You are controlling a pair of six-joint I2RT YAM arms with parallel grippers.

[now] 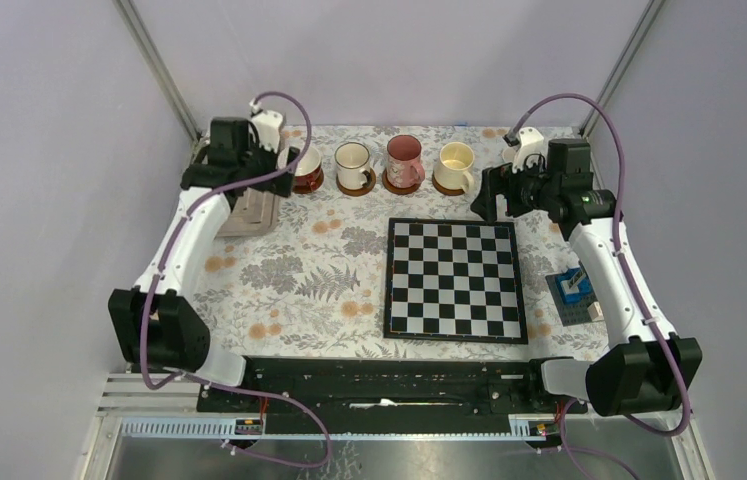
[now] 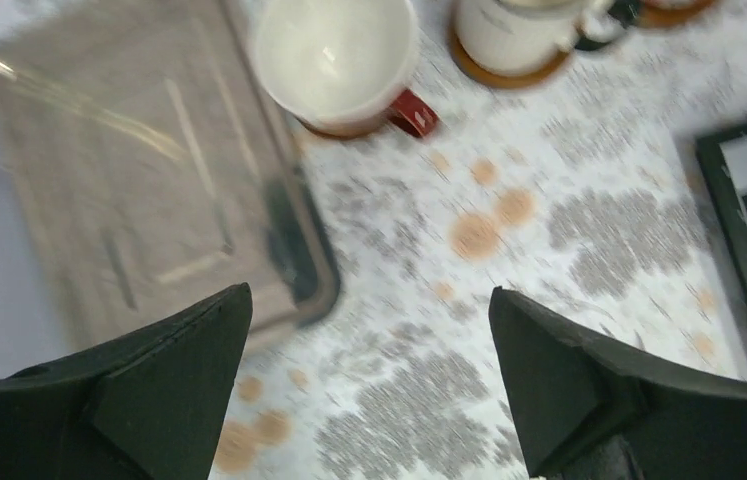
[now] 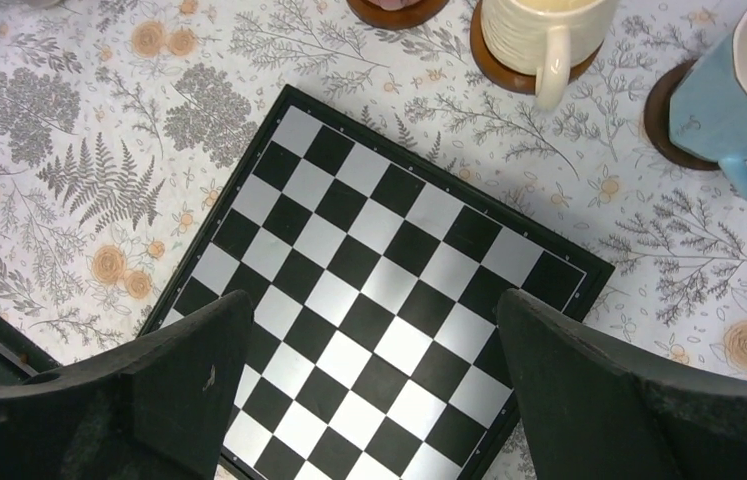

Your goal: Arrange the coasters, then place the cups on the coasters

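Along the back of the table stand cups on dark-brown coasters: a dark-red cup point(image 1: 307, 168) with a white inside point(image 2: 337, 55), a white cup point(image 1: 353, 165), a pink patterned cup point(image 1: 404, 160) and a cream-yellow cup point(image 1: 455, 165). The right wrist view also has a light blue cup point(image 3: 724, 90) on a coaster point(image 3: 661, 115). My left gripper point(image 2: 369, 295) hangs open and empty just in front of the dark-red cup, touching nothing. Over the chessboard's far right corner, my right gripper point(image 3: 371, 297) is open and empty too.
A rectangular metal tray point(image 1: 254, 212) lies at the left, beside the dark-red cup. The black-and-white chessboard point(image 1: 455, 280) fills the centre right. A small blue object point(image 1: 574, 287) sits on a dark pad near the right edge.
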